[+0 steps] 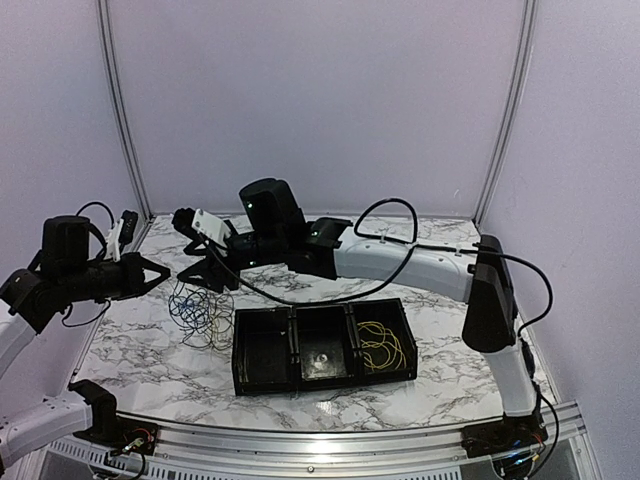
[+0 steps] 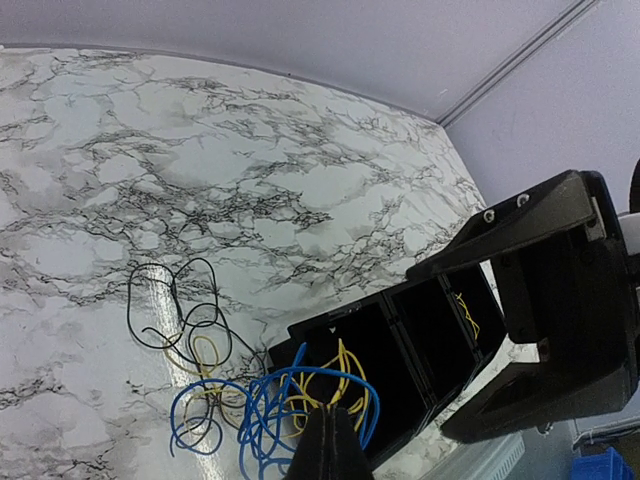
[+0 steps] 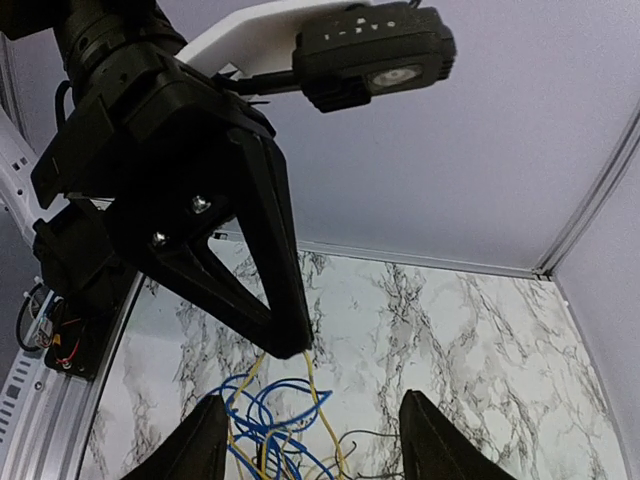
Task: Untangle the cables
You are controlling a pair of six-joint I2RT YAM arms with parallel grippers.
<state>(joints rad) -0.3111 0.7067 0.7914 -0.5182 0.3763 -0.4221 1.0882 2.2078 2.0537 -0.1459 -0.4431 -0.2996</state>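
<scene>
Black left pincer (image 3: 290,345) was clamped on the cables (image 1: 195,310), a blue, yellow and dark tangle hanging toward the marble table (image 1: 130,350). Right pincer (image 3: 312,440) stood apart around the strands. Separating seemed underway, and the next move likely needed 1 strand pinched alone.

A tray (image 1: 320,378) is lying on the table (image 1: 140,355), about midway across and nearer the front edge; a coil of cable (image 1: 382,345) is resting in its right-hand compartment; a tangle of cables (image 1: 195,312) is sitting just left of the tray, with strands running up to the left gripper (image 1: 162,272) hanging above it; the right gripper (image 1: 195,275) is hovering just beside that one, on its right, behind the tray's left end.
</scene>
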